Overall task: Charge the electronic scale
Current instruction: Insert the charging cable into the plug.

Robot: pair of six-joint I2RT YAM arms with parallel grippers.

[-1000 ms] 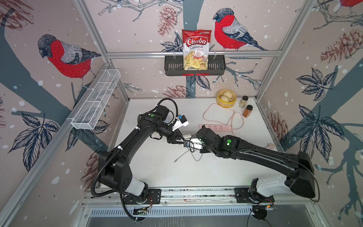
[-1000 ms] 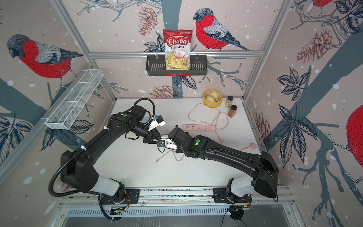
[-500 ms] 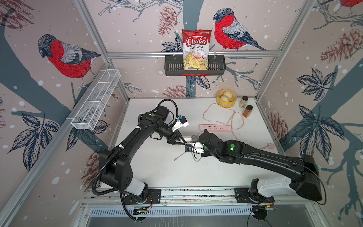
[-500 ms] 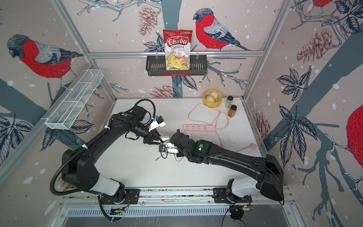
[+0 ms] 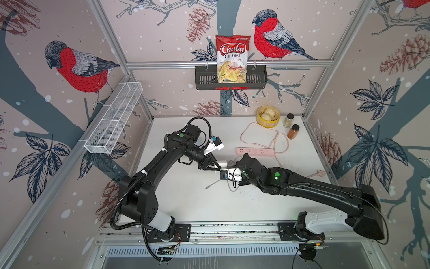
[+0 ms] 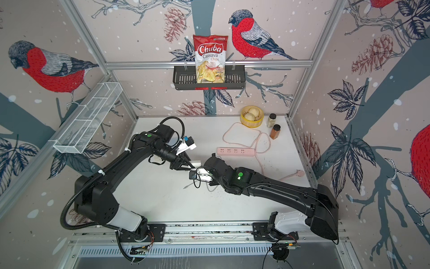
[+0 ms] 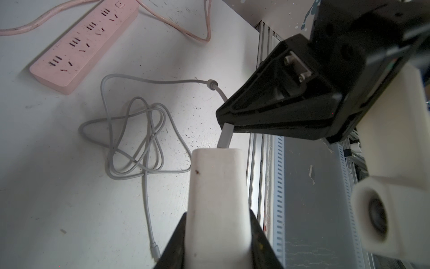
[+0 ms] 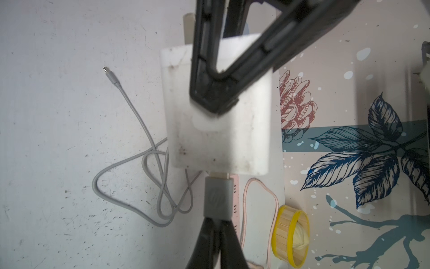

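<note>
Left gripper, in both top views: clenched on a small white plastic charger cube above mid-table. The right gripper meets it tip to tip from the right. A long pink power strip lies just to the far side. The cream-and-blue electronic scale is not found in either top view and may be hidden by the arms.

Left wrist view: the cube sits between the left fingers. The right gripper pinches a grey USB plug at the cube's end face. A thin grey cable lies coiled on the table near the strip. No scale shows.

Right wrist view: the right jaws are closed tight on the plug. A sliver of metal shows between plug and cube, so the plug looks not fully seated. The cable's small free connector lies loose on the table. No scale shows.

Step judged in hand: joining cable to charger. Next calls for a straight push home, then carrying the charger to a strip socket and the free connector to the scale, once found.
</note>
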